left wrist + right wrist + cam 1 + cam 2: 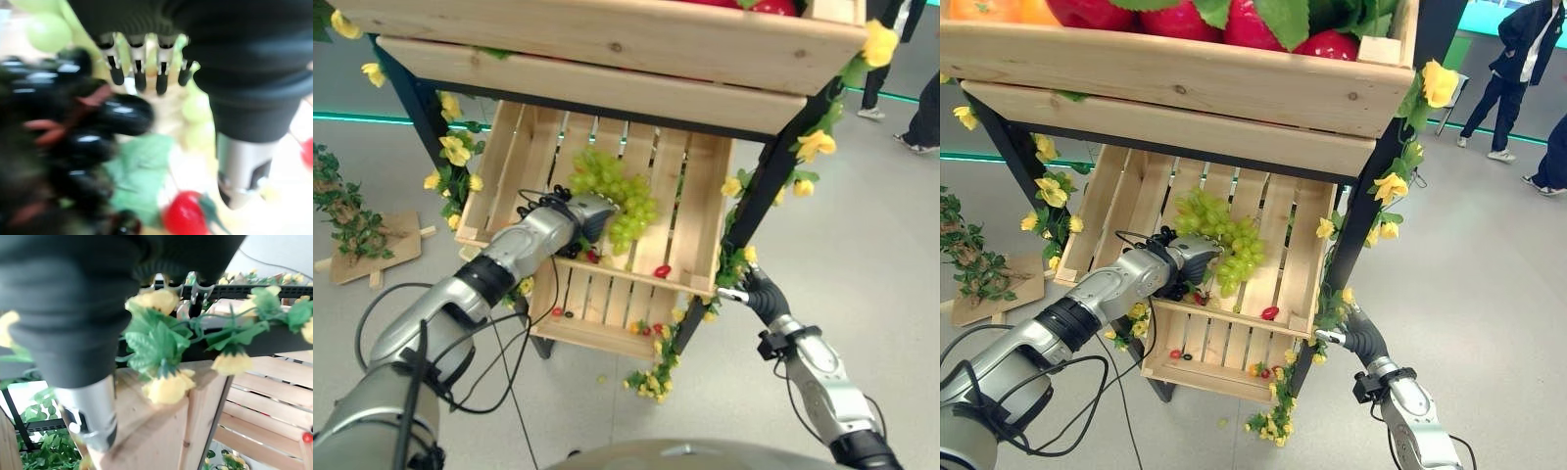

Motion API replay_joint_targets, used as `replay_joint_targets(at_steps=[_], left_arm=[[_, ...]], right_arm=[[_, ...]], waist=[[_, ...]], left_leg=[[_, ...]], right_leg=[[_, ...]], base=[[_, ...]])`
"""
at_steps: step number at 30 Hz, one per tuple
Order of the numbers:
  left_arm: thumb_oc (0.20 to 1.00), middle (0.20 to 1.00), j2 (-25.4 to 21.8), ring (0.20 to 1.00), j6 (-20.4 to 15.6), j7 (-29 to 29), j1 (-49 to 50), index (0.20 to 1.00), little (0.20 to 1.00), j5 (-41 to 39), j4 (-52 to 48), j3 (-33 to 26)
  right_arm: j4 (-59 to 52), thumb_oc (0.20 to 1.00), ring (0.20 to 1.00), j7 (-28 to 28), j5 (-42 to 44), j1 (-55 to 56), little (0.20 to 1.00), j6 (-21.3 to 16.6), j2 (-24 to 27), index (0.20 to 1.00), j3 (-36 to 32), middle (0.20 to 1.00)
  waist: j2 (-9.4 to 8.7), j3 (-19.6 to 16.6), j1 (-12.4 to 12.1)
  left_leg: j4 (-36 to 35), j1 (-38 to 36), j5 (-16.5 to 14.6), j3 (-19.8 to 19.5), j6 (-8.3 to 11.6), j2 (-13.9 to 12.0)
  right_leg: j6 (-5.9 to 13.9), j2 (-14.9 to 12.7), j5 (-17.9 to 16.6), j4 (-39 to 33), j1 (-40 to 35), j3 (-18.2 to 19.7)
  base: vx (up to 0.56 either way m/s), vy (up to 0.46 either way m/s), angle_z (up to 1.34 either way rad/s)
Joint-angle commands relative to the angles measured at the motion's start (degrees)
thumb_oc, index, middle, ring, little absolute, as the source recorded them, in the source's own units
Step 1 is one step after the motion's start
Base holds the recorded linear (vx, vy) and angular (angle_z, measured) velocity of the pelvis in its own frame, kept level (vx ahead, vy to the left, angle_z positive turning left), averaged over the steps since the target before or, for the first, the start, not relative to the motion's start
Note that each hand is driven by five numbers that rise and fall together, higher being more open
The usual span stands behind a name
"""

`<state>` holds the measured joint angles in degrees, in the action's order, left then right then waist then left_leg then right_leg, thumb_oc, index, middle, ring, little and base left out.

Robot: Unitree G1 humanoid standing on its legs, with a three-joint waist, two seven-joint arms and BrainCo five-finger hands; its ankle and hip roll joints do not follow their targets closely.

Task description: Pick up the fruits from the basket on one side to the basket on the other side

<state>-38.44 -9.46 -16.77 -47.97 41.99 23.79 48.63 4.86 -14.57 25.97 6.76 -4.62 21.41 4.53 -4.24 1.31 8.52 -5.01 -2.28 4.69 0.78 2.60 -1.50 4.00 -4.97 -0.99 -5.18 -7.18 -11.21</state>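
Right hand [751, 290] at crate corner (grip unclear), left hand [570, 217], fingers straight, touching green grapes [619, 196], in wooden crate [695, 211].

Both head eyes look down on the slatted crate [597, 196]; each wrist camera sits very close beside it.

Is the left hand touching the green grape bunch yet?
Cannot tell: in the left eye view the left hand overlaps the green grape bunch, fingertips hidden.
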Motion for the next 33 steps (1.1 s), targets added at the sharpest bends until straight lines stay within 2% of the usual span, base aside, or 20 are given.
replay_joint_targets(at_steps=[1, 4, 8, 11, 12, 15, 16, 17, 19, 20, 21, 23, 26, 30, 32, 33], left_arm=[[1.0, 1.0, -0.8, 1.0, -4.2, -0.7, -3.7, 1.0, 1.0, -3.4, 0.0, -2.3], [1.0, 1.0, -2.8, 1.0, -5.2, -1.6, -3.3, 1.0, 1.0, -5.7, -0.8, -1.8], [1.0, 1.0, -9.3, 1.0, -7.7, -6.0, -2.7, 1.0, 1.0, -10.6, -4.8, 0.6], [1.0, 1.0, -11.4, 1.0, -8.4, -7.2, -2.7, 1.0, 1.0, -12.3, -5.6, 1.8], [1.0, 1.0, -13.3, 1.0, -8.7, -7.8, -2.7, 1.0, 1.0, -13.1, -7.0, 2.0], [1.0, 1.0, -14.4, 1.0, -8.7, -8.5, -2.6, 1.0, 1.0, -14.0, -8.0, 2.0], [1.0, 1.0, -16.7, 1.0, -8.3, -9.2, -2.9, 1.0, 1.0, -16.6, -9.6, 1.2], [1.0, 1.0, -16.9, 1.0, -8.2, -9.3, -2.9, 1.0, 1.0, -16.7, -9.7, 1.1], [1.0, 1.0, -18.3, 1.0, -7.8, -9.5, -2.7, 1.0, 1.0, -20.2, -11.4, -0.9], [1.0, 1.0, -20.2, 1.0, -7.0, -6.9, -1.8, 1.0, 1.0, -22.6, -13.3, -5.5], [1.0, 1.0, -20.4, 1.0, -6.9, -7.0, -1.4, 1.0, 1.0, -22.7, -13.7, -5.9], [1.0, 1.0, -21.0, 1.0, -7.1, -5.5, 0.8, 1.0, 1.0, -26.2, -15.5, -10.3], [1.0, 1.0, -21.1, 1.0, -7.3, -2.9, 4.7, 1.0, 1.0, -26.3, -18.1, -16.5], [1.0, 1.0, -21.0, 1.0, -6.7, -4.4, 4.1, 1.0, 1.0, -26.9, -18.8, -17.1], [1.0, 1.0, -21.4, 1.0, -6.2, -3.6, 3.4, 1.0, 1.0, -26.0, -18.7, -17.2], [1.0, 1.0, -20.0, 1.0, -6.4, -2.2, 6.1, 1.0, 1.0, -24.4, -20.0, -18.6]], right_arm=[[-4.7, 1.0, 1.0, -0.2, 2.3, -2.7, 1.0, -4.1, 2.1, 1.0, -2.7, 1.0], [-4.6, 1.0, 1.0, -0.4, 2.9, -2.3, 1.0, -4.3, 2.1, 1.0, -2.6, 1.0], [-4.5, 1.0, 1.0, -0.9, 3.0, -0.9, 1.0, -4.8, 2.4, 1.0, -3.2, 1.0], [-4.4, 1.0, 1.0, -1.2, 3.1, -0.5, 1.0, -5.0, 2.4, 1.0, -3.0, 1.0], [-4.7, 1.0, 1.0, -1.2, 3.1, -0.1, 1.0, -5.2, 2.4, 1.0, -3.1, 1.0], [-4.8, 1.0, 1.0, -1.4, 3.1, 0.1, 1.0, -5.2, 2.3, 1.0, -3.1, 1.0], [-4.8, 1.0, 1.0, -1.6, 2.9, 0.5, 1.0, -5.3, 2.2, 1.0, -3.4, 1.0], [-4.8, 1.0, 1.0, -1.6, 2.9, 0.5, 1.0, -5.3, 2.2, 1.0, -3.4, 1.0], [-5.0, 1.0, 1.0, -1.8, 2.9, 1.0, 1.0, -5.4, 1.9, 1.0, -4.0, 1.0], [-5.1, 1.0, 1.0, -2.0, 2.9, 2.0, 1.0, -5.5, 1.2, 1.0, -4.6, 1.0], [-5.2, 1.0, 1.0, -2.0, 2.9, 2.0, 1.0, -5.5, 1.3, 1.0, -4.5, 1.0], [-4.7, 1.0, 1.0, -1.8, 2.9, 2.2, 1.0, -5.8, 0.7, 1.0, -5.1, 1.0], [-4.6, 1.0, 1.0, -1.6, 2.9, 2.9, 1.0, -5.9, 0.0, 1.0, -5.7, 1.0], [-4.2, 1.0, 1.0, -1.6, 2.7, 2.9, 1.0, -5.4, -0.3, 1.0, -6.3, 1.0], [-4.3, 1.0, 1.0, -1.7, 2.3, 3.0, 1.0, -5.1, -0.5, 1.0, -6.0, 1.0], [-4.1, 1.0, 1.0, -1.5, 2.2, 3.1, 1.0, -5.2, -0.9, 1.0, -6.0, 1.0]], waist=[[0.78, 1.5, -0.8], [1.0, 1.4, -0.7], [1.5, 1.0, -0.7], [1.64, 1.0, -0.7], [1.67, 0.9, -0.7], [1.6, 0.8, -0.8], [1.64, 0.8, -0.9], [1.63, 0.8, -0.9], [1.5, 0.8, -1.2], [1.32, 0.6, -1.7], [1.41, 0.6, -1.5], [1.17, 0.6, -2.0], [1.04, 0.4, -2.3], [1.2, 0.1, -2.3], [1.28, 0.0, -2.3], [1.04, 0.2, -2.6]], left_leg=[[4.3, -1.8, -8.2, 0.6, 0.05, -0.8], [4.0, -1.9, -8.1, 0.4, 0.08, -0.8], [3.6, -2.2, -8.1, 0.5, 0.1, -0.7], [3.5, -2.3, -8.1, 0.4, 0.08, -0.7], [3.4, -2.4, -8.1, 0.5, 0.07, -0.7], [3.4, -2.4, -8.1, 0.5, 0.04, -0.6], [3.3, -2.5, -8.1, 0.5, -0.04, -0.6], [3.3, -2.5, -8.1, 0.5, -0.04, -0.6], [3.2, -2.5, -8.1, 0.5, -0.06, -0.5], [3.1, -2.5, -8.0, 0.4, -0.06, -0.4], [3.1, -2.6, -8.0, 0.4, -0.06, -0.4], [3.1, -2.5, -7.9, 0.2, -0.05, -0.4], [2.9, -2.6, -7.9, 0.0, -0.07, -0.4], [2.8, -2.7, -7.9, -0.1, -0.12, -0.3], [2.7, -2.9, -7.9, -0.1, -0.1, -0.3], [2.7, -2.9, -8.0, -0.1, -0.1, -0.3]], right_leg=[[3.99, -0.6, 5.5, 6.1, 1.8, -1.6], [4.0, -0.6, 5.5, 5.9, 1.6, -1.9], [4.07, -0.7, 5.5, 5.7, 1.3, -1.9], [4.09, -0.7, 5.5, 5.6, 1.2, -2.0], [4.16, -0.7, 5.5, 5.6, 1.2, -2.0], [4.18, -0.8, 5.5, 5.5, 1.1, -2.0], [4.27, -0.8, 5.4, 5.6, 1.2, -2.0], [4.28, -0.8, 5.4, 5.7, 1.2, -2.0], [4.35, -0.9, 5.3, 5.5, 1.3, -2.0], [4.39, -1.0, 5.2, 5.4, 1.2, -2.2], [4.39, -1.0, 5.2, 5.4, 1.2, -2.2], [4.37, -1.0, 5.2, 5.3, 1.1, -2.3], [4.2, -0.9, 5.3, 5.2, 0.8, -2.4], [4.19, -0.9, 5.3, 4.9, 0.6, -2.5], [4.18, -0.9, 5.3, 4.9, 0.4, -2.6], [4.09, -0.9, 5.4, 4.9, 0.4, -2.6]], base=[[0.0, 0.0, 0.0], [0.01, 0.002, 0.0], [0.03, 0.006, -0.02], [0.01, 0.004, 0.01], [0.04, 0.01, 0.0], [0.01, 0.002, 0.0], [0.0, 0.0, 0.0], [0.0, 0.0, 0.0], [0.02, 0.003, 0.01], [0.0, 0.0, 0.0], [0.0, 0.0, 0.0], [0.0, 0.0, 0.0], [0.02, 0.001, 0.06], [0.01, 0.006, 0.04], [0.0, 0.0, 0.0], [0.0, -0.005, 0.03]])
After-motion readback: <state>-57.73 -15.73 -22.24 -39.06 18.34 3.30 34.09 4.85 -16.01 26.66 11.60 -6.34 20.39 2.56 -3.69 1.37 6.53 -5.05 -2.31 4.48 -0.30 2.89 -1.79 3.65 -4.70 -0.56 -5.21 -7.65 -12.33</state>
